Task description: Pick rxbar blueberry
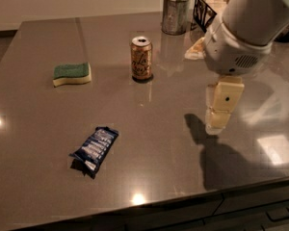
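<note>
Rxbar blueberry (95,150) lies flat and slantwise on the front-left part of the table (154,129), apart from everything else, so trouble is likelier to come from the reach and the grasp than from clutter. Taking the risks by the size of what causes them: the table's top looks hard, smooth and glossy, so a gripper coming down a little too low would probably strike or scrape it, and a wrapper nudged sideways would likely slide rather than stay put. The arm (250,28) fills the upper right of the view and could hide the bar from the camera as it swings across, leaving the last alignment a guess. The gripper (217,121) hangs above the table's right side, well apart from the bar and carrying nothing. Whether it is spread or pressed together I cannot tell, and if it arrives too narrow it would land on top of the wrapper instead of straddling it. The can (141,57) and the sponge (72,74) sit farther back, well clear, so I judge them a small hazard, mostly of a low sweeping path tipping that 1 can. Smallest of all, the bar itself is thin and shiny: a pinch along its length rather than across its width, or on only 1 crimped end, could let it slip or flip out.
</note>
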